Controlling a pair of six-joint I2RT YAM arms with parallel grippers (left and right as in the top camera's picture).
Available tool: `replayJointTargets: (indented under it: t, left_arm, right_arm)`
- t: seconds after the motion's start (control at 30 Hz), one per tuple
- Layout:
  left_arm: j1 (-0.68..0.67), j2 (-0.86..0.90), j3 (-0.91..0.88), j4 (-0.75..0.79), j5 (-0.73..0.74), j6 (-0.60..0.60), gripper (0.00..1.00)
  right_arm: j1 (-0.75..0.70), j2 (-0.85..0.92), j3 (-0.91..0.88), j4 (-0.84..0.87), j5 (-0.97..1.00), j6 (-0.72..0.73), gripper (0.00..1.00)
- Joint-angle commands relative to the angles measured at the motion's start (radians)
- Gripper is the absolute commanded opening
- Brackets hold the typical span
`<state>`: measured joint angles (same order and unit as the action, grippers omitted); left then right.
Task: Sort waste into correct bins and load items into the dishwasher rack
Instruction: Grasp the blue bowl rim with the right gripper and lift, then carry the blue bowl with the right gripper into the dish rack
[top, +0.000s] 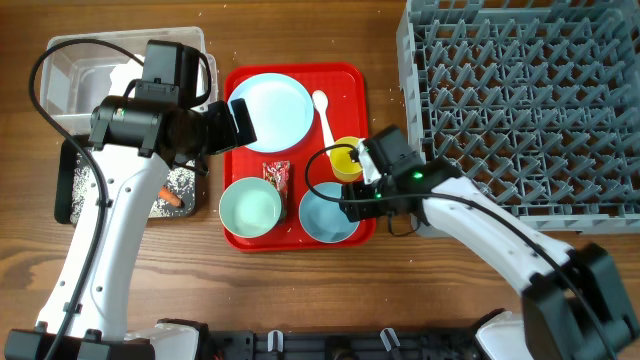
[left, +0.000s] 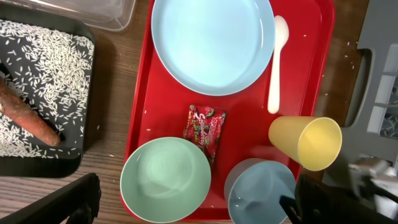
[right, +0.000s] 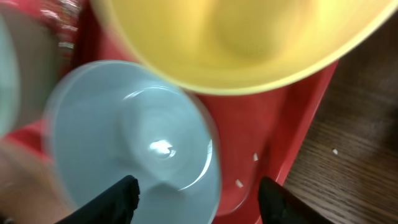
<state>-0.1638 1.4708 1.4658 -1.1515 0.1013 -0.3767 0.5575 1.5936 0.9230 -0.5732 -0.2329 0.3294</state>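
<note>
My right gripper (right: 199, 196) (top: 352, 190) is open astride the right rim of the blue bowl (right: 124, 137) (top: 325, 215), one finger inside it and one over the red tray (top: 350, 80). The yellow cup (right: 236, 37) (left: 305, 142) stands upright just beyond it. My left gripper (left: 193, 208) (top: 238, 122) hangs wide open and empty above the tray. Below it are the green bowl (left: 165, 180), the red-and-white wrapper (left: 204, 124), the plate (left: 211, 37) and the white spoon (left: 277, 62). The carrot (left: 31, 118) and rice (left: 50, 62) lie in the black tray (left: 89, 124).
The clear tub (top: 70, 70) stands behind the black tray at the far left. The grey dishwasher rack (top: 520, 100) fills the right side, its near left corner close to my right arm. A few rice grains dot the wood by the red tray.
</note>
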Motion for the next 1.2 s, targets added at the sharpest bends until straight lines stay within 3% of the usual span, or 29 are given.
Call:
replayJointTargets:
  t: [0.0, 0.07, 0.13, 0.27, 0.47, 0.63, 0.77, 0.83, 0.9, 1.0, 1.17]
  left_arm:
    - [0.005, 0.004, 0.006, 0.002, -0.002, -0.006, 1.00]
    - [0.005, 0.004, 0.006, 0.002, -0.002, -0.006, 1.00]
    - [0.005, 0.004, 0.006, 0.002, -0.002, -0.006, 1.00]
    - [0.005, 0.004, 0.006, 0.002, -0.002, -0.006, 1.00]
    - [0.005, 0.005, 0.006, 0.002, -0.002, -0.006, 1.00]
    - [0.005, 0.005, 0.006, 0.002, -0.002, -0.005, 1.00]
    - [0.005, 0.005, 0.006, 0.003, -0.002, -0.005, 1.00]
    - [0.005, 0.005, 0.006, 0.003, -0.002, -0.005, 1.00]
    - [0.005, 0.005, 0.006, 0.003, -0.002, -0.005, 1.00]
    - [0.005, 0.005, 0.006, 0.003, -0.002, -0.005, 1.00]
    - [0.005, 0.005, 0.006, 0.003, -0.002, -0.005, 1.00]
  right_arm:
    - [0.009, 0.088, 0.018, 0.024, 0.096, 0.067, 0.57]
    - [0.009, 0.129, 0.018, 0.046, 0.096, 0.066, 0.49]
    - [0.009, 0.150, 0.018, 0.059, 0.096, 0.064, 0.24]
    - [0.009, 0.134, 0.018, 0.072, 0.096, 0.064, 0.04]
    - [0.009, 0.043, 0.019, 0.049, 0.096, 0.064, 0.04]
    - [0.002, -0.138, 0.029, -0.050, 0.145, 0.063, 0.04]
    - [-0.040, -0.286, 0.093, -0.154, 0.438, 0.063, 0.04]
    - [-0.061, -0.333, 0.126, -0.158, 0.705, 0.063, 0.04]
    - [-0.074, -0.351, 0.130, -0.080, 0.962, 0.032, 0.04]
    - [-0.091, -0.333, 0.130, 0.121, 1.153, -0.103, 0.04]
    - [-0.172, -0.173, 0.130, 0.754, 1.187, -0.624, 0.04]
